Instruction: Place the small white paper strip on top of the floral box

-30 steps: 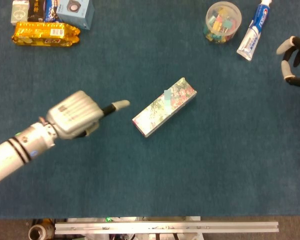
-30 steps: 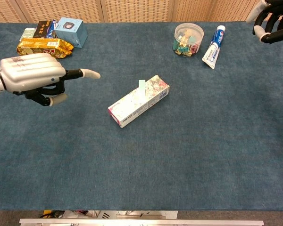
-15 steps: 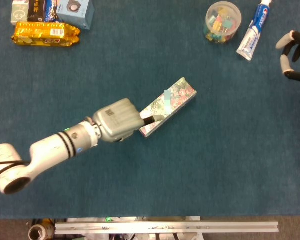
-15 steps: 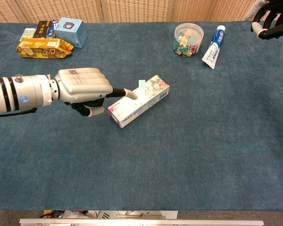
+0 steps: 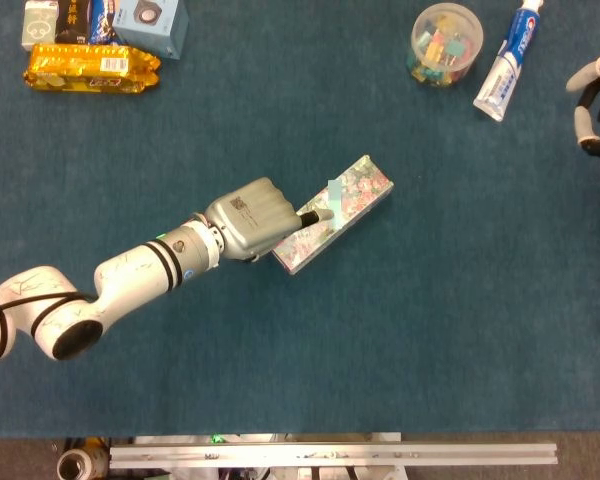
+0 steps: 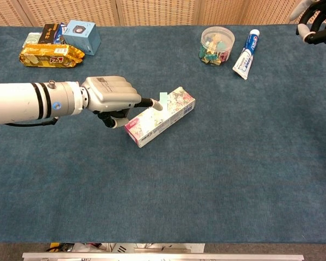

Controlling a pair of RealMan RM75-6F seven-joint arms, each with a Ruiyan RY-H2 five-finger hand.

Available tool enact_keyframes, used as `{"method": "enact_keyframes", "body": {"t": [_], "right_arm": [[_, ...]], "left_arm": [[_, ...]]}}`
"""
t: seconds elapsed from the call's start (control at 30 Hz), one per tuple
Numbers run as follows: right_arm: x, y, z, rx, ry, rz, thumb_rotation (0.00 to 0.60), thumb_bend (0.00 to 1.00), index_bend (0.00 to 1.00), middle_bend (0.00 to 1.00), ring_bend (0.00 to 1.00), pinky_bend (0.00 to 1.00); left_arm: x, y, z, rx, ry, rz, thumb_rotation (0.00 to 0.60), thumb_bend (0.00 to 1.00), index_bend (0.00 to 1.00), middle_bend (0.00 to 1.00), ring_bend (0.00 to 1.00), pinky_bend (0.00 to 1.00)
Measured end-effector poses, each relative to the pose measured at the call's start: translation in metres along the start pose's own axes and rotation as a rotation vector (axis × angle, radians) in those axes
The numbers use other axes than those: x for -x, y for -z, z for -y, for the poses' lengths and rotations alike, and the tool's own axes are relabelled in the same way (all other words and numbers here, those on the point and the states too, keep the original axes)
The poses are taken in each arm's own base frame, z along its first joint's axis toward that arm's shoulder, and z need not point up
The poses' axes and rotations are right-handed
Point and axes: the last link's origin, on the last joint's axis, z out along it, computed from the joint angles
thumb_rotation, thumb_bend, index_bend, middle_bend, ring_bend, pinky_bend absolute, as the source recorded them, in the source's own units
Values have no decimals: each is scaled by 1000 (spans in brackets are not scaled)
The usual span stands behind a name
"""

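Note:
The floral box (image 5: 360, 190) (image 6: 176, 111) lies slantwise mid-table. A small pale strip (image 5: 334, 194) (image 6: 163, 98) sits on its top face, near the middle. My left hand (image 5: 250, 217) (image 6: 111, 98) is over the box's near-left end. One finger is stretched out, its tip (image 5: 323, 213) (image 6: 157, 105) at the lower edge of the strip, and the other fingers are curled in, holding nothing. My right hand (image 5: 595, 105) (image 6: 314, 24) hovers at the far right edge, fingers apart and empty, well away from the box.
A golden snack packet (image 5: 90, 67) and a blue box (image 5: 150, 20) lie at the back left. A clear tub of clips (image 5: 446, 43) and a toothpaste tube (image 5: 507, 62) stand at the back right. A metal rail (image 5: 330, 455) runs along the table's front edge.
My left arm reached right from open table to the box, and its outstretched finger came down to the strip. My right hand drifted slightly right.

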Motion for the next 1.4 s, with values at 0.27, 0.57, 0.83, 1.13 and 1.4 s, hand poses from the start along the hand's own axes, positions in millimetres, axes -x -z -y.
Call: {"method": "enact_keyframes", "body": {"t": [0.27, 0.57, 0.83, 1.13, 1.4], "right_arm": [[2, -2, -3, 10, -1, -3, 600, 428, 393, 564, 570, 659], [0, -2, -7, 23, -2, -16, 600, 428, 378, 564, 570, 659], [-3, -1, -11, 37, -3, -29, 600, 427, 373, 564, 570, 659], [-4, -1, -11, 40, -6, -30, 600, 427, 370, 564, 570, 659], [-5, 0, -11, 42, -4, -34, 600, 426, 363, 564, 570, 658]], "left_arm": [[4, -7, 2, -19, -8, 26, 600, 756, 85, 959, 1000, 972], [1, -14, -4, -14, -14, 30, 600, 756, 85, 959, 1000, 972], [3, -16, -5, -19, -23, 37, 600, 756, 85, 959, 1000, 972], [6, -16, -6, -23, -34, 51, 600, 756, 85, 958, 1000, 972], [4, -14, -8, -24, -27, 45, 600, 756, 85, 955, 1000, 972]]}}
